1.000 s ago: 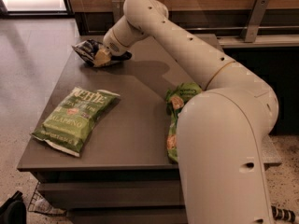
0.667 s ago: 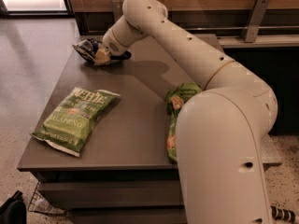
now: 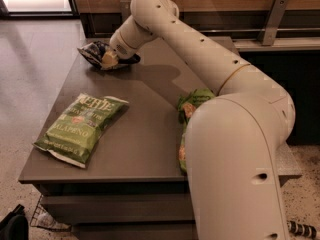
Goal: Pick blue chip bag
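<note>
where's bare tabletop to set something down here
Bare: the middle of the grey table, between the green jalapeno chip bag and the half-hidden green bag by the arm. Crowded: far left corner, where the gripper is at the blue chip bag.

You see a dark surface, a green jalapeño bag flat at its front left, the blue chip bag at the far left corner under the claw, another green bag right, partly hidden.

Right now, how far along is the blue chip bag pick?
Done: the arm is stretched across the table, gripper at the blue chip bag in the far left corner. In hand: getting a grip; unclear whether secured. Left: lifting, the bag lies on the table.
</note>
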`<state>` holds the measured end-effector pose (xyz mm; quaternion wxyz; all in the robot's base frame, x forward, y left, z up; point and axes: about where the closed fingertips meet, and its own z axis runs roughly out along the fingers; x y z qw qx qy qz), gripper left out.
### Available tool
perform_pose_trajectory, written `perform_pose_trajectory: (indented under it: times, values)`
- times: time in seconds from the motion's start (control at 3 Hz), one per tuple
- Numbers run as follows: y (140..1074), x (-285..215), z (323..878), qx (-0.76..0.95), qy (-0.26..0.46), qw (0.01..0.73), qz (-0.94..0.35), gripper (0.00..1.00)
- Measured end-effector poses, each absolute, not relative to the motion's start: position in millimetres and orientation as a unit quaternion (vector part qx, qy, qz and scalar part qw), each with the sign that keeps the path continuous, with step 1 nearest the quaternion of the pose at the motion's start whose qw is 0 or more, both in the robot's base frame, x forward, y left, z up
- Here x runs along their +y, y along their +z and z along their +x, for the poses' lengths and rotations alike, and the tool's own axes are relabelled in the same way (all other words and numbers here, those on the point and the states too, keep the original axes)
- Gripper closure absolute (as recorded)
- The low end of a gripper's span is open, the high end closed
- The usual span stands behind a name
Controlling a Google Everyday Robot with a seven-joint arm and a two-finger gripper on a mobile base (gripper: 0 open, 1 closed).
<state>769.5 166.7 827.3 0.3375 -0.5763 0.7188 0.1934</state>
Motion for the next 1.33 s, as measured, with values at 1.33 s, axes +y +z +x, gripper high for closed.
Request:
perform_pose_trajectory:
  times: [1.33]
  values:
    - [989, 145, 703, 0.626, 0.161, 0.446, -0.619, 1.0]
